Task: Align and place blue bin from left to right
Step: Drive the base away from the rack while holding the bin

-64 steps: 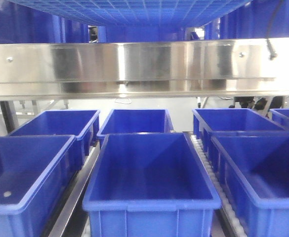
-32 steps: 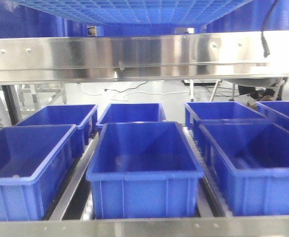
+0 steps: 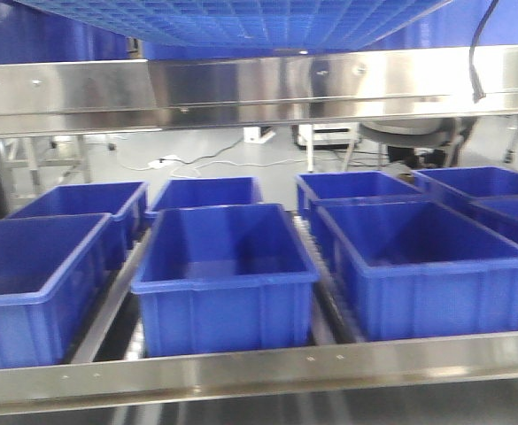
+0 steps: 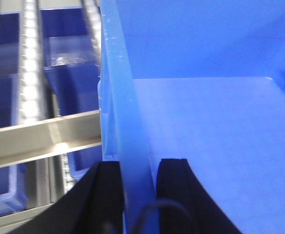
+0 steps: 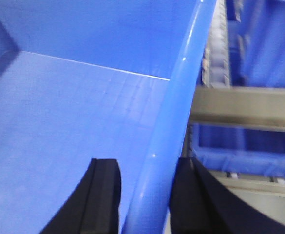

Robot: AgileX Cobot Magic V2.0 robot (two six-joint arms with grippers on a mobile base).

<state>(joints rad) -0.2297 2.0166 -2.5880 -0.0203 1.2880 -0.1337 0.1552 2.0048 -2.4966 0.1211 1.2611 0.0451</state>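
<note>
The blue bin (image 3: 241,19) hangs above the front camera, and only its fine grid underside shows along the top edge. In the left wrist view my left gripper (image 4: 138,163) is shut on the bin's left wall (image 4: 125,97), one black finger (image 4: 108,195) outside and one inside. In the right wrist view my right gripper (image 5: 144,163) is shut on the rounded rim of the bin's right wall (image 5: 181,83), again with a finger on each side. The bin's floor is bare in both wrist views.
A steel shelf beam (image 3: 241,84) crosses just under the held bin. Below it, several smaller royal-blue bins (image 3: 223,274) sit in rows on roller tracks (image 4: 29,73), with a steel front rail (image 3: 241,372) before them. Cables and equipment lie on the floor behind.
The front view has pulled back and shifted. The lower bins now look smaller and further left, and the rack's front rail has come fully into sight. The held bin stays at the top.
</note>
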